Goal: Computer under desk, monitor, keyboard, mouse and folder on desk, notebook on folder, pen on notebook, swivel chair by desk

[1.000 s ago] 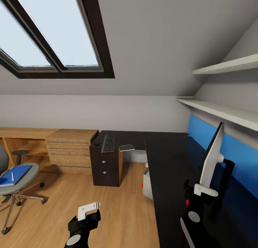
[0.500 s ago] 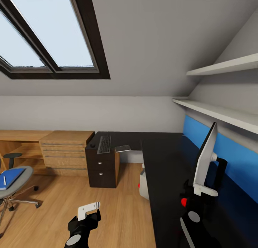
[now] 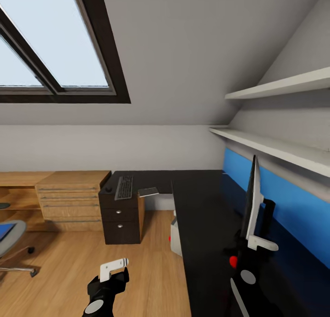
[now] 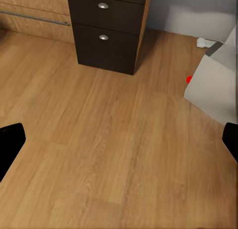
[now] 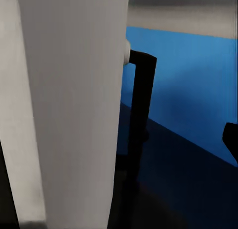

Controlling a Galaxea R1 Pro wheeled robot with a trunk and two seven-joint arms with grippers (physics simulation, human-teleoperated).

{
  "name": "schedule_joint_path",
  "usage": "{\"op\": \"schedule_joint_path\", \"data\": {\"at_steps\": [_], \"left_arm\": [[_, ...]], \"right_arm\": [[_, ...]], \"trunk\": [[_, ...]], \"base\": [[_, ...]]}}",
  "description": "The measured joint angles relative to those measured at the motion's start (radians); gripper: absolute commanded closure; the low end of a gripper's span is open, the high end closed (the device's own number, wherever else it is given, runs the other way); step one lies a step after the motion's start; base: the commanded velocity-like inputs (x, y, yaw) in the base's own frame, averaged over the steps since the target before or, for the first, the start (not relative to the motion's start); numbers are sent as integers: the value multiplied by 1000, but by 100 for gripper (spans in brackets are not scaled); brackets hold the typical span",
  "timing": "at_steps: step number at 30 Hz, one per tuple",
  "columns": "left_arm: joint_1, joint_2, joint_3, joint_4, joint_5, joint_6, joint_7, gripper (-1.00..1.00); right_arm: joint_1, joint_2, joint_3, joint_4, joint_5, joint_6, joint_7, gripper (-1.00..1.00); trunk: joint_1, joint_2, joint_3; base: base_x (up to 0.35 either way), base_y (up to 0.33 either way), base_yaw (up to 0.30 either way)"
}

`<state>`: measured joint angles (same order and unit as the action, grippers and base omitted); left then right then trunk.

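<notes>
Wide flat black monitor with white back upright on large L-shaped black desk, edge-on, against blue wall panel. Right gripper open near monitor's lower edge. Slim dark keyboard and small black mouse on desk's far wing. Pale grey tower computer beside desk on floor. Grey swivel chair far left. Left gripper wide open over wood plank floor.
</notes>
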<state>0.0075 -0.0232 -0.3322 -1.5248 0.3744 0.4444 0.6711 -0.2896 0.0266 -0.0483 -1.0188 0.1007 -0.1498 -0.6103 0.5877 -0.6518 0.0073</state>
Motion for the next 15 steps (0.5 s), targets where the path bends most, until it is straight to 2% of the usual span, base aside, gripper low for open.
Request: {"op": "schedule_joint_path", "data": {"at_steps": [10, 15], "left_arm": [[0, 0, 0, 0, 0, 1, -1, -100], [0, 0, 0, 0, 0, 0, -2, -100]], "right_arm": [[0, 1, 1, 2, -2, 0, 2, -100], [0, 2, 2, 2, -2, 0, 2, -100]], "trunk": [[0, 0, 10], [0, 0, 14]], "base": [[-24, -4, -163], [-101, -222, -106]]}}
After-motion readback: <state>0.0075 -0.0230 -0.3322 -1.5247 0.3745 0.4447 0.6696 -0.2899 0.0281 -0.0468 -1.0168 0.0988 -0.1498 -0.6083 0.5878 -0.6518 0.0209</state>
